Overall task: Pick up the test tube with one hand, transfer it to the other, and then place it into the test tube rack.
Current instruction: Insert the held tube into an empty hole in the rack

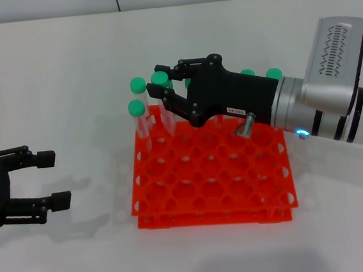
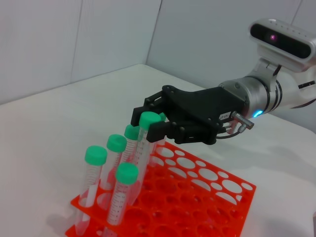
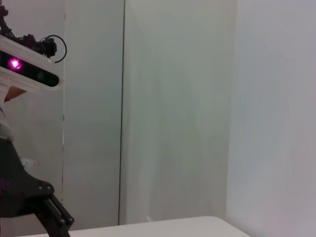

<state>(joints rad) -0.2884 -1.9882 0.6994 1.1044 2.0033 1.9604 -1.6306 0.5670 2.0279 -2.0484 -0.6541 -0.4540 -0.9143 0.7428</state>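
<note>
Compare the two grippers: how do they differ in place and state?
The right gripper reaches over the far left part of the test tube rack, closed on the test tube; the left gripper sits open beside the rack, holding nothing. The right gripper carries a small white label; the left shows none. Both are black.

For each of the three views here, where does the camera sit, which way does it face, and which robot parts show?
Head view: from the head, looking down at the bright orange-red plastic test tube rack; open left gripper beside it, right gripper above its far edge.
Left wrist view: low beside the rack, facing the right gripper around a green-capped clear test tube; own fingers unseen.
Right wrist view: faces bare walls; dark linkage at the edge.
Shared: head and left wrist views show rack, tubes, right gripper.
</note>
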